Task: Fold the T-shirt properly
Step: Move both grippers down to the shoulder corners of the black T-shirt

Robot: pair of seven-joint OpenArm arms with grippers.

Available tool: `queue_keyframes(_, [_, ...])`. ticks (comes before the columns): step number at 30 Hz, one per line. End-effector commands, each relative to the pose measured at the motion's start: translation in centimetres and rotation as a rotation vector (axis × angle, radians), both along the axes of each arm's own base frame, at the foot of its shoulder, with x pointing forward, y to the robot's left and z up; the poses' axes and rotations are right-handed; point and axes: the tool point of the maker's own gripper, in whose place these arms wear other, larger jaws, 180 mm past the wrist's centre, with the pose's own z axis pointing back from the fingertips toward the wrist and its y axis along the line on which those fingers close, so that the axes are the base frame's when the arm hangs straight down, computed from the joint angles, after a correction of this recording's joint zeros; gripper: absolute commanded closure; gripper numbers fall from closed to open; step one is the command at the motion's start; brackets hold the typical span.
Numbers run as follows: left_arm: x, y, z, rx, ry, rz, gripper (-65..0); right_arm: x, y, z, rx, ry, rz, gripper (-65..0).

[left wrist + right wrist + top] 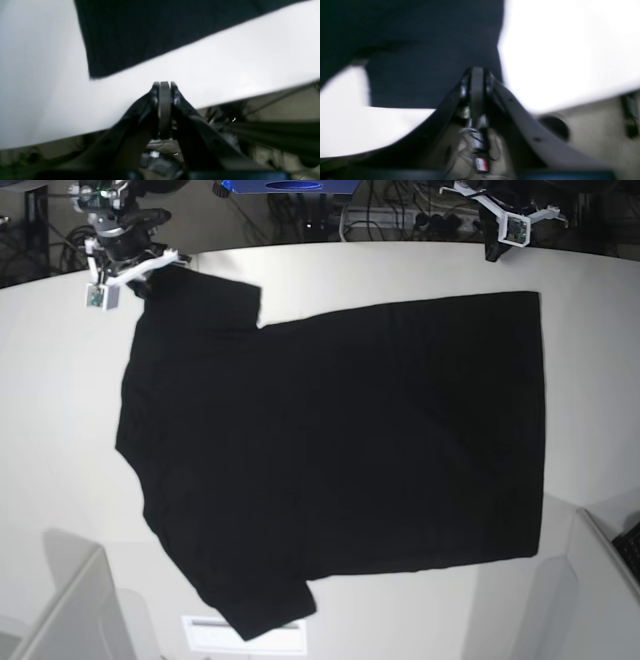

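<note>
Presently: white counter (pixel 330 265), carrying the T-shirt (pixel 340 450), black, plain side up, spread flat across its middle, sleeves toward the base view's left. Right hand (pixel 477 72), fingers pressed together, over a sleeve. Left hand (pixel 164 86), fingers pressed together, over bare counter just off the hem corner.

White table (pixel 330 265) across the base view, curved along its far edge. Beyond that edge, dark cables (pixel 385 218) and a blue box (pixel 292 186). Near the front edge, a white label (pixel 205 635).
</note>
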Motion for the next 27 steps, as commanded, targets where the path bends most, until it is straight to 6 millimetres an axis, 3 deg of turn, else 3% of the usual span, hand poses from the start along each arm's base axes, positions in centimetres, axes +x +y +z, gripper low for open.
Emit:
queue_keyframes(1, [0.2, 1.4, 1.0, 0.001, -0.03, 0.047, 0.0, 0.9, -0.2, 1.1, 0.005, -0.043, 0.026, -18.8])
queue_keyframes(2, [0.3, 2.2, 1.3, -0.022, -0.042, 0.094, -2.1, 1.2, 0.1, 1.2, 0.032, -0.049, 0.034, -24.9])
queue_keyframes(3, [0.7, 3.4, 1.8, -0.049, -0.065, 0.149, -8.7, 1.6, -0.1, 1.5, 0.053, -0.057, 0.023, -29.9])
queue_keyframes(5, [1.5, 5.9, 2.9, -0.091, -0.12, 0.257, -20.2, 2.3, -1.0, 2.1, 0.084, -0.081, -0.013, -30.9])
queue_keyframes(7, [1.7, 7.6, 3.6, -0.125, -0.15, 0.303, -27.8, 2.8, -1.7, 2.6, 0.097, -0.089, -0.03, -29.9])
queue_keyframes(9, [2.1, 8.0, 4.5, -0.169, -0.181, 0.284, -34.1, 3.2, -2.5, 2.7, 0.094, -0.081, -0.045, -29.9])
queue_keyframes(12, [2.9, 7.1, 5.2, -0.247, -0.206, 0.21, -41.8, 3.2, -3.7, 1.6, 0.109, -0.038, -0.082, -29.9])
queue_keyframes(15, [3.1, 7.5, 4.6, -0.26, -0.156, 0.188, -41.8, 3.0, -4.6, 0.6, 0.122, -0.006, -0.117, -29.9])
queue_keyframes(18, [2.9, 9.4, 3.9, -0.284, -0.111, 0.221, -41.8, 2.1, -5.3, -1.2, 0.141, 0.042, -0.151, -29.9])
queue_keyframes(23, [2.0, 12.8, 3.6, -0.338, -0.095, 0.284, -41.8, 0.6, -5.4, -3.9, 0.173, 0.121, -0.169, -29.9])
queue_keyframes(27, [1.3, 14.2, 3.4, -0.325, -0.055, 0.277, -41.6, -0.1, -5.1, -4.7, 0.188, 0.147, -0.168, -29.9])
